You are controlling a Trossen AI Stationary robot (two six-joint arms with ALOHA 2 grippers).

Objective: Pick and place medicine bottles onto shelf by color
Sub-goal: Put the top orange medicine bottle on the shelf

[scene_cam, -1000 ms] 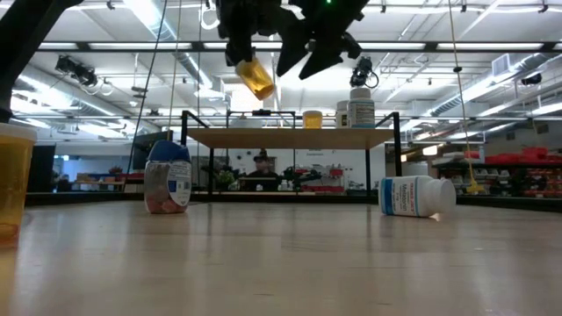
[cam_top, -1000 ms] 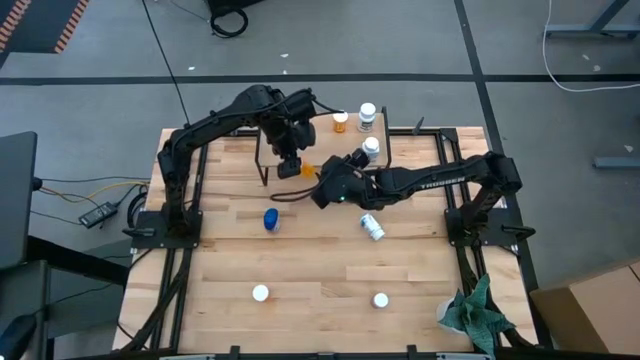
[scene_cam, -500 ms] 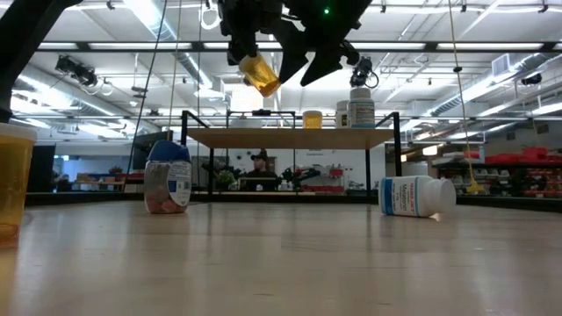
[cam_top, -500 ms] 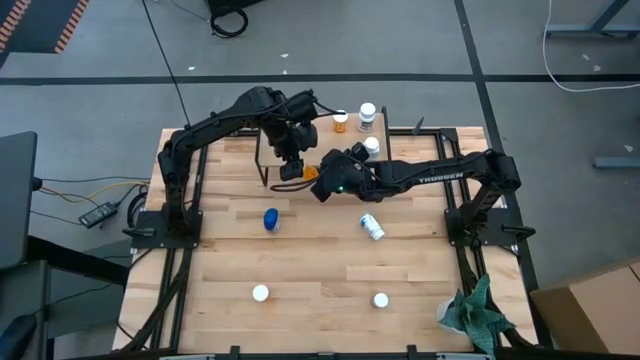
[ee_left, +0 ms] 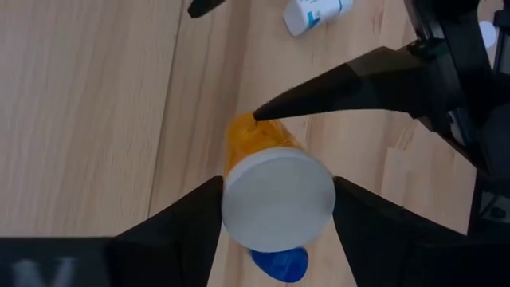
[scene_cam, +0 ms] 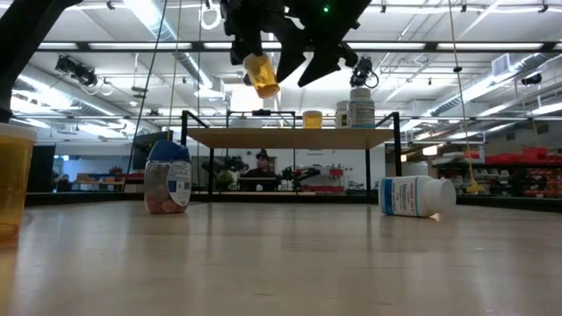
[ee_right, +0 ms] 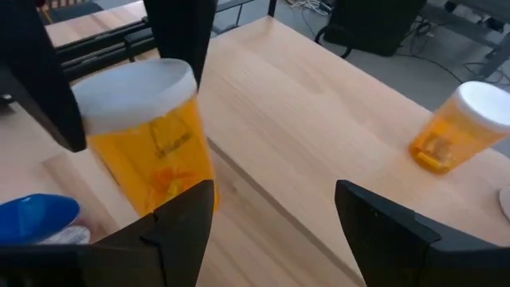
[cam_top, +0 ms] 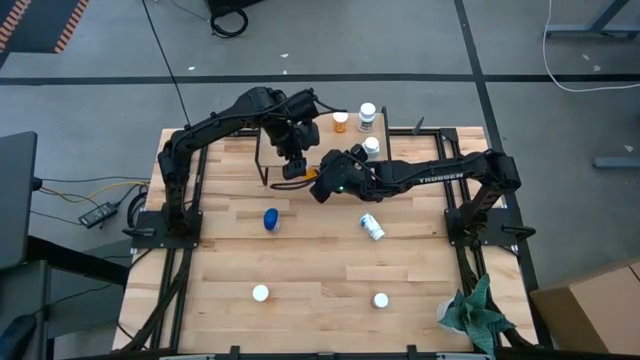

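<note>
My left gripper (cam_top: 292,167) is shut on an orange bottle (scene_cam: 262,75) with a white cap, held in the air by the shelf's (scene_cam: 290,137) near left part. My right gripper (cam_top: 321,184) is open just beside the bottle. One of its fingers (ee_left: 335,80) points at the bottle's orange body (ee_left: 245,140), and I cannot tell whether it touches. An orange bottle (cam_top: 341,122) and two white bottles (cam_top: 368,115) (cam_top: 371,147) stand on the shelf. A blue-topped bottle (cam_top: 270,219) stands on the table, and a white one (cam_top: 372,227) lies on its side. My left gripper pinches the bottle's white cap (ee_left: 277,201) between its two fingers (ee_right: 48,96), one on either side. The fingers come from above, pointing down. The bottle hangs below them, slightly tilted, clear of table and shelf.
Two white-capped bottles (cam_top: 261,293) (cam_top: 381,299) stand near the table's near edge. An orange bottle (scene_cam: 12,180) stands close to the low camera. A green cloth (cam_top: 480,312) lies at the near right corner. A person shows behind the shelf (scene_cam: 260,167).
My right gripper has moved a little toward the table's left and far edges, closer to the held bottle. The orange bottle has tipped more upright in my left gripper.
</note>
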